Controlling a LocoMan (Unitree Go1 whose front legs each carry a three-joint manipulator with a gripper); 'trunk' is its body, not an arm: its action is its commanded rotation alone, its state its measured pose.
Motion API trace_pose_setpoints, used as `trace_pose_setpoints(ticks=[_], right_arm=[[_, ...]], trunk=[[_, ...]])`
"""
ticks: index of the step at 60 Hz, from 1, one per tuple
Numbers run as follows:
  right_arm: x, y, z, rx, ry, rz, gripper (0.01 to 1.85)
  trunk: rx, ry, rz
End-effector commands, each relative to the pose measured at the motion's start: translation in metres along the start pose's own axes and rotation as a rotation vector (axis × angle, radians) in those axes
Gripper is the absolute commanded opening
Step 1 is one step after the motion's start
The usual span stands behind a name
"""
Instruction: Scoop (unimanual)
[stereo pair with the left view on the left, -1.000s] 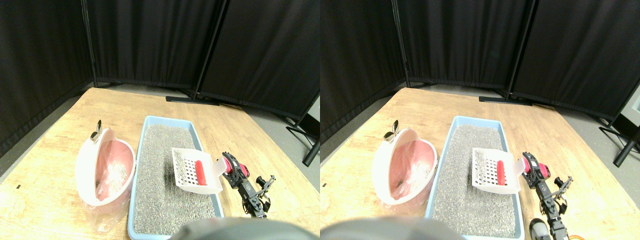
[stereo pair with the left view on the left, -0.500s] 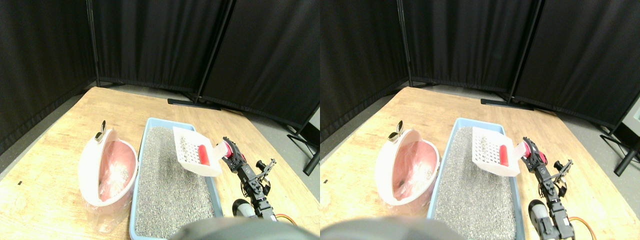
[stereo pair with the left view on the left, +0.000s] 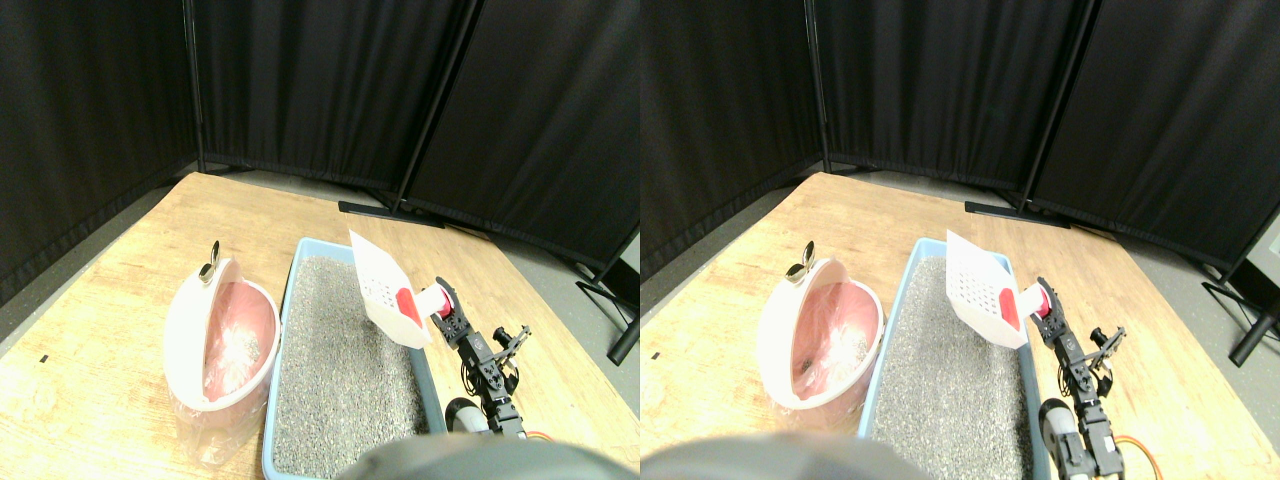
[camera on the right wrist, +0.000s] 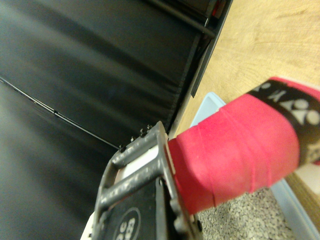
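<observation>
Black curtain panels (stereo pair with the left view on the left: 300, 90) on dark stands enclose the far side of the work area, with grey floor (stereo pair with the left view on the left: 560, 260) visible beyond the right edge of the surface. The counter (stereo pair with the left view on the left: 100, 300) is a light wooden board, bare apart from the working items. The largest item is a light blue litter tray (stereo pair with the left view on the left: 288, 300), filled with grey granules (stereo pair with the left view on the left: 340, 360), lying lengthwise away from the camera. Just to its left stands a white and pink bin (stereo pair with the left view on the left: 215, 340) with a clear liner, its hinged lid tipped open, close beside the tray wall. The white slotted scoop (stereo pair with the left view on the left: 385, 290) is raised clear of the granules above the tray's far right portion, blade tilted steeply upward, with the scoop's own red part at its lower edge. Its red-wrapped handle (camera on the right wrist: 240, 150) runs back into the right gripper (stereo pair with the left view on the left: 446, 312), which reaches in from the lower right. In the wrist view the handle lies directly against the dark jaw frame; the jaws are closed on it.
</observation>
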Motion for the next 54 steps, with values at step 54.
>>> trace_pose_setpoints(ticks=[54], right_arm=[[0.018,0.025,0.013,-0.262,0.03,0.115,0.05]], trunk=[[-0.044,-0.002,0.117]])
